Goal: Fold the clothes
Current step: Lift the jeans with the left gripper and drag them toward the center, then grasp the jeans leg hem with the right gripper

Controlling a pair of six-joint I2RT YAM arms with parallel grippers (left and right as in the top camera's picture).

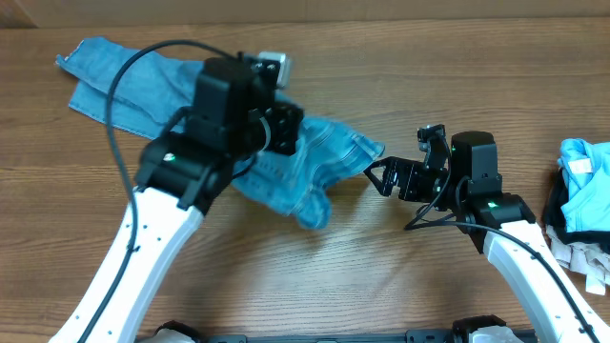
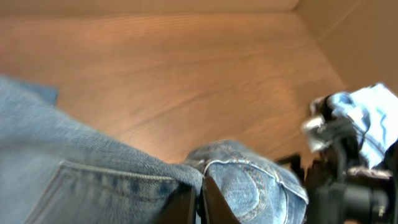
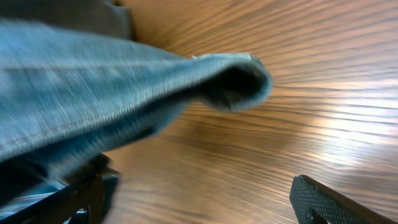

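Denim, light blue: we count one pair of jeans (image 1: 329,157), crumpled, stitched pocket showing, running from 10 o'clock of the table (image 1: 448,76) to centre. Two claws: left claw (image 2: 200,202) pinched shut on a denim fold; right claw (image 1: 374,178) spread wide, holding nothing, at the jeans' 3 o'clock edge. One clothes pile (image 1: 583,191) at 3 o'clock.

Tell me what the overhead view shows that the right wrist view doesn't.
Overhead only: the left gripper on the jeans, and a pile of other clothes at the right edge of the table. Right wrist only: a close look into a rounded open fold of denim above the wood. Both: the jeans, the table, the open right gripper.
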